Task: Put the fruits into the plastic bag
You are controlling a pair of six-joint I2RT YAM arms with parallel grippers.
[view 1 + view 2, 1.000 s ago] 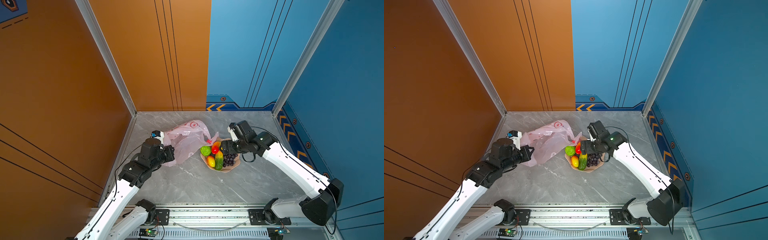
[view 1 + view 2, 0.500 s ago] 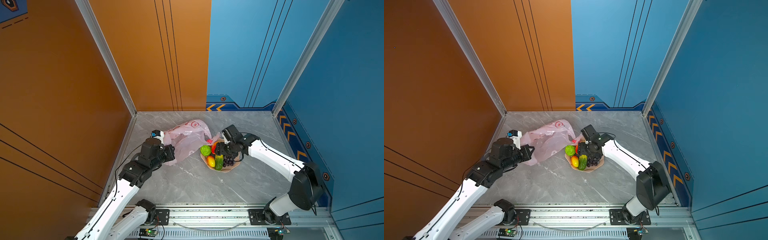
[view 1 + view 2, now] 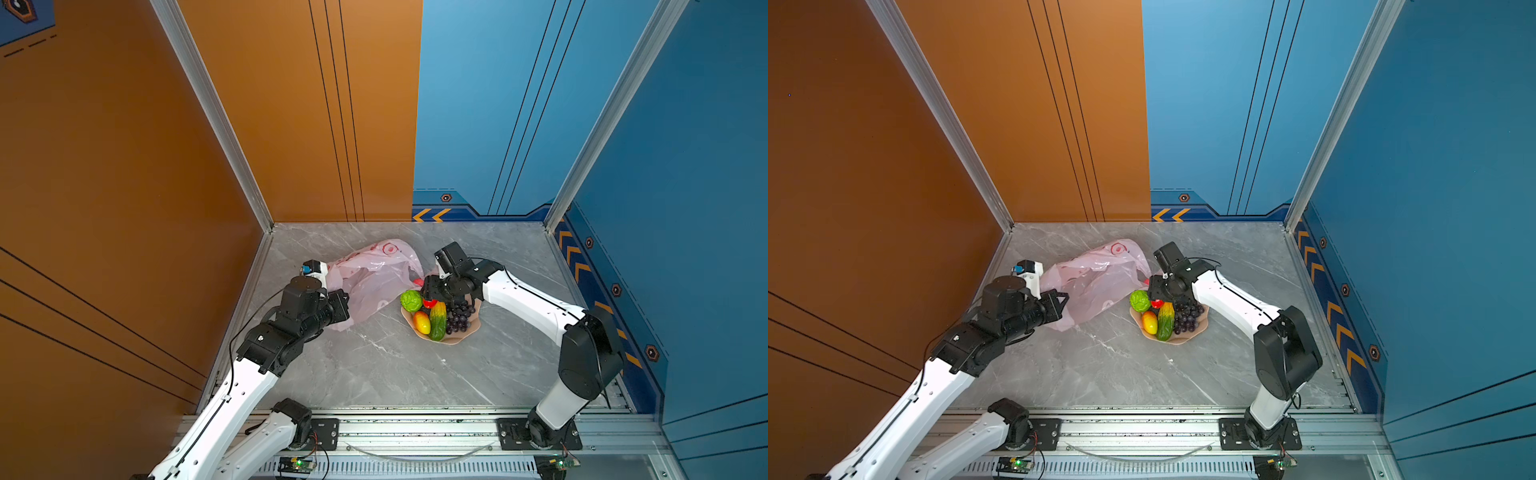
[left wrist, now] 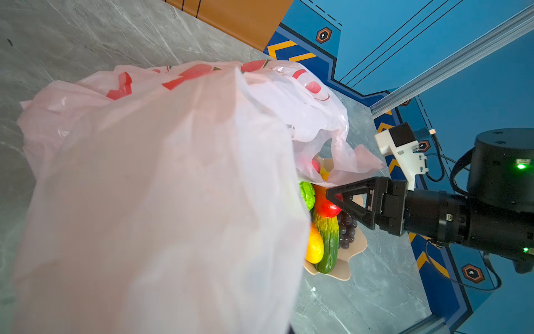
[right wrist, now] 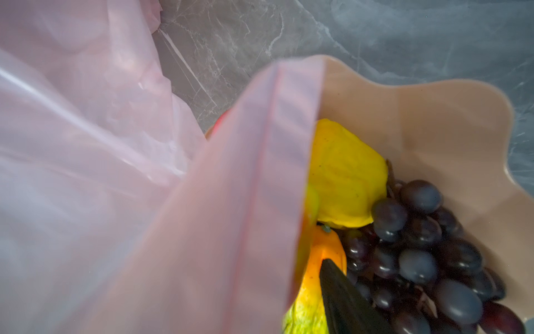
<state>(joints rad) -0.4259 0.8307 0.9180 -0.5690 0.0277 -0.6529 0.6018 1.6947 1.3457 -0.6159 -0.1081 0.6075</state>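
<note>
The plastic bag (image 3: 374,278) lies crumpled on the grey marbled bench (image 3: 374,370), left of the peach scalloped bowl (image 3: 469,329), with one of its handles (image 4: 344,162) draped over the bowl's far edge. The left gripper (image 3: 340,301) is clenched on the bag's near left edge, and in the left wrist view the pink film rises up close to the camera and covers most of the picture. The fruits are all in the bowl: a green round fruit (image 3: 411,300) on the side nearest the bag, a red apple (image 3: 430,304) beside it, a red-yellow mango (image 3: 422,323) and a green-yellow cucumber (image 3: 437,322) lying side by side at the front, and a bunch of dark grapes (image 3: 459,318) on the right. The right gripper (image 3: 430,296) reaches down into the back of the bowl, its tips at the red apple; I cannot tell whether it has gripped the apple or stands released. In the right wrist view a strip of the bag (image 5: 260,188) hides one finger, and a yellow fruit (image 5: 344,173) lies next to the grapes
</note>
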